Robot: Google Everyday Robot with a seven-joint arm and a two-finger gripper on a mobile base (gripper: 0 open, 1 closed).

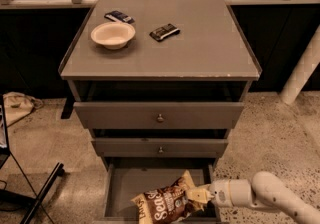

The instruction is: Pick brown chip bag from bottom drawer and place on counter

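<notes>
The brown chip bag is held up over the open bottom drawer, near its front right, with white "Sea" lettering and cream-yellow ends. My gripper reaches in from the lower right and is shut on the bag's right end. The white arm runs off to the lower right corner. The counter is the flat grey top of the cabinet above.
On the counter stand a cream bowl and two small dark wrapped bars. The two upper drawers with round knobs stick out slightly. A white post stands at right; black stand legs at lower left.
</notes>
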